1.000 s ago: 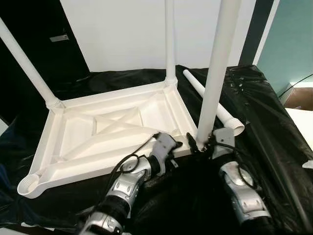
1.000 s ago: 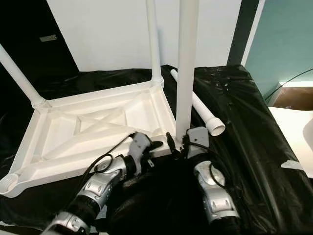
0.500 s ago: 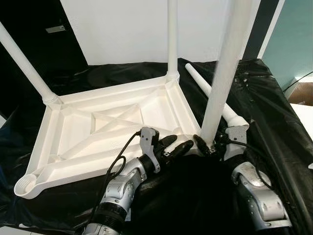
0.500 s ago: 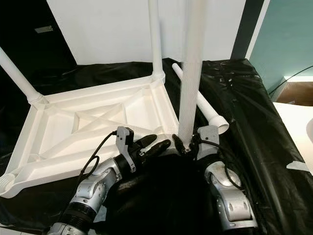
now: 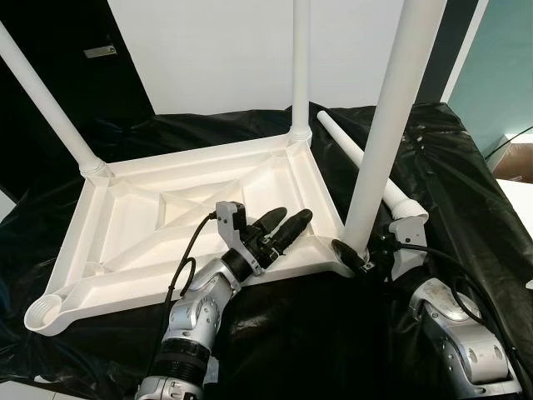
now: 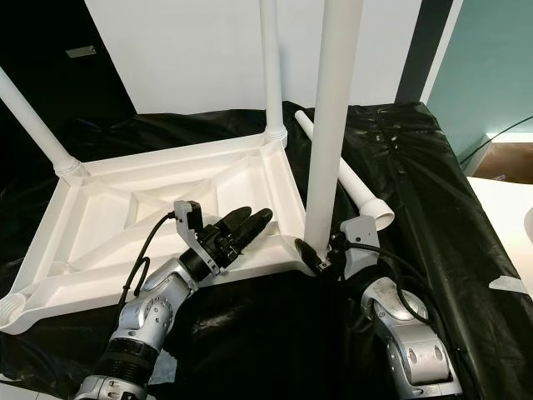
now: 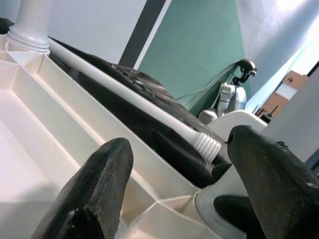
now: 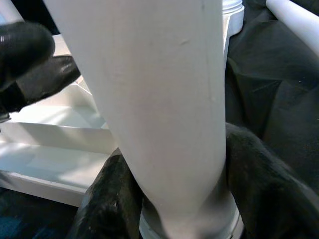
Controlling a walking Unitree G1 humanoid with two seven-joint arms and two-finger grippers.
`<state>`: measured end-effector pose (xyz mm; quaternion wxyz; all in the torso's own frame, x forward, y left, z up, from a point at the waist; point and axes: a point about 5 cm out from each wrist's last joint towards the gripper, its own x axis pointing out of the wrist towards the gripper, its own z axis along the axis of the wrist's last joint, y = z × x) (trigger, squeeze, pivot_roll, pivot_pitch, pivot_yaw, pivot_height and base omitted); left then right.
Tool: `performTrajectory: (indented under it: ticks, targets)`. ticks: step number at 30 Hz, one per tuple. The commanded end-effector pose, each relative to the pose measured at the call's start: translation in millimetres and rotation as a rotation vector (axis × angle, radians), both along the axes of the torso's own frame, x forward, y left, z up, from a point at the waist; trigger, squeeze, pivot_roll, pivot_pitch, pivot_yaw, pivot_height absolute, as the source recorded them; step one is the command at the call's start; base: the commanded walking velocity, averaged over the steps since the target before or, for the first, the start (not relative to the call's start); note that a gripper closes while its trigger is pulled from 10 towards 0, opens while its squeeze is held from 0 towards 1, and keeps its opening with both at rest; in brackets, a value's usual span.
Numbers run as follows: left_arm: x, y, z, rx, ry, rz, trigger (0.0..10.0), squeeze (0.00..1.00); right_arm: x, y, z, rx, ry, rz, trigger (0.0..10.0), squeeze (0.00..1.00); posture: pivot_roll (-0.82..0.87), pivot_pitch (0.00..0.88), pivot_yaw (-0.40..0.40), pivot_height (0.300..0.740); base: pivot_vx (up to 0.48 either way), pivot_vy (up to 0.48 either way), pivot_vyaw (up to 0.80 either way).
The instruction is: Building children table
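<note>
1. At your far left, the upside-down white plastic children's tabletop lies on the desk, which is draped in crinkled black plastic sheeting. Its ribbed underside faces up.
2. Your near-left corner holds an open round socket with no leg in it.
3. A white plastic tube leg rises from the far-left corner, leaning outward.
4. Your left gripper hovers over the tabletop's near rim, its two black fingers spread apart with nothing between them. In the left wrist view those fingers frame the rim and the corner socket beyond.
5. A second white leg stands upright in the far-right corner.
6. A third, thicker-looking white leg stands in the near-right corner socket, tilted slightly.
7. Your right gripper is closed around the base of that near-right leg, just above the socket. The right wrist view shows its black fingers pressed against both sides of the tube.
8. Furthest right, a loose white leg with a ribbed end lies flat on the black sheeting, just beside the tabletop's right edge and behind the right gripper.
</note>
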<state>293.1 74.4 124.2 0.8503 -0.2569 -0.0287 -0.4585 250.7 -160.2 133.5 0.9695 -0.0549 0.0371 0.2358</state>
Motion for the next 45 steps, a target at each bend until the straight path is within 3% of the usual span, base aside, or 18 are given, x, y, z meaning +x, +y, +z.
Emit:
performTrajectory:
  ticks: [1,5,6,8,9,11,12,18,22,24,25,26,27,28,29,30,31,45]
  targets:
    - [-3.3,0.5,-2,0.021,-0.026,-0.034,10.0,0.00,-2.1,-7.5,-14,-0.020,0.068,-0.054,10.0,0.00,-0.09,0.000,0.088,0.740,0.000,0.000,0.00]
    - [-3.3,0.0,-3,0.025,-0.025,-0.032,10.0,0.00,-1.1,-9.0,-12,-0.033,0.051,-0.070,10.0,0.00,-0.09,0.000,0.088,0.740,0.000,0.000,0.00]
    - [-3.5,-0.6,-4,0.034,-0.025,-0.035,10.0,0.00,-1.3,-9.9,-8,-0.029,0.017,-0.081,10.0,1.00,-0.10,0.000,0.092,0.740,0.000,0.000,0.00]
    - [-3.8,-1.2,-6,0.046,-0.026,-0.039,10.0,0.00,-1.8,-9.0,-6,-0.038,-0.007,-0.086,10.0,1.00,-0.10,0.000,0.097,0.740,0.000,0.000,0.00]
    - [-4.2,-1.6,-6,0.053,-0.025,-0.043,10.0,0.00,-3.7,-7.6,-5,-0.053,-0.015,-0.076,10.0,0.18,-0.10,0.000,0.099,0.740,0.000,0.000,0.00]
    - [-4.5,-1.8,-7,0.057,-0.023,-0.046,10.0,0.00,-5.8,-5.9,-5,-0.073,-0.014,-0.062,10.0,0.18,-0.10,0.000,0.099,0.740,0.000,0.000,0.00]
    - [-4.9,-2.1,-7,0.064,-0.023,-0.046,10.0,0.00,-8.9,-5.5,-7,-0.086,-0.004,-0.038,10.0,0.00,-0.11,0.000,0.099,0.740,0.000,0.000,0.00]
    - [-5.8,-2.1,-9,0.074,-0.023,-0.045,10.0,0.00,-13.6,-6.1,-8,-0.095,0.020,-0.008,10.0,0.00,-0.11,0.000,0.099,0.740,0.000,0.000,0.00]
    - [-12.3,3.2,-16,0.086,-0.006,-0.020,10.0,0.00,-36.0,-4.6,-6,-0.113,0.106,0.239,10.0,0.00,-0.12,0.000,0.098,0.740,0.000,0.000,0.00]
    - [-12.3,3.2,-16,0.086,-0.006,-0.020,10.0,0.00,-36.0,-4.6,-6,-0.113,0.106,0.239,10.0,0.00,-0.12,0.000,0.098,0.740,0.000,0.000,0.00]
    - [-14.5,3.9,-19,0.090,0.001,-0.015,10.0,0.00,-39.4,-2.7,-4,-0.127,0.118,0.318,7.6,0.00,-0.12,0.000,0.098,0.740,0.000,0.000,0.00]
    - [-14.5,3.9,-19,0.090,0.001,-0.015,10.0,0.00,-39.4,-2.7,-4,-0.127,0.118,0.318,7.6,0.00,-0.12,0.000,0.098,0.740,0.000,0.000,0.00]
    - [-15.4,2.9,-21,0.096,0.004,-0.014,10.0,0.00,-40.4,-0.8,-4,-0.138,0.131,0.386,3.8,0.00,-0.12,0.000,0.099,0.740,0.000,0.000,0.00]
    - [-15.4,2.9,-21,0.096,0.004,-0.014,10.0,0.00,-40.4,-0.8,-4,-0.138,0.131,0.386,3.8,0.00,-0.12,0.000,0.099,0.740,0.000,0.000,0.00]
    - [-15.2,0.8,-21,0.098,0.006,-0.015,10.0,0.00,-39.0,1.6,-4,-0.155,0.137,0.451,1.2,0.00,-0.12,0.000,0.100,0.740,0.000,0.000,0.00]
    - [-15.2,0.8,-21,0.098,0.006,-0.015,10.0,0.00,-39.0,1.6,-4,-0.155,0.137,0.451,1.2,0.00,-0.12,0.000,0.100,0.740,0.000,0.000,0.00]
    - [-14.4,-1.5,-21,0.100,0.003,-0.017,10.0,0.00,-35.5,4.4,-3,-0.170,0.131,0.512,0.0,0.00,-0.12,0.000,0.099,0.740,0.000,0.000,0.00]
    - [-12.1,1.1,-19,0.118,-0.017,0.017,10.0,0.00,32.7,9.6,-7,-0.319,0.093,0.530,0.0,0.00,-0.05,0.000,0.071,0.740,0.000,0.000,0.00]
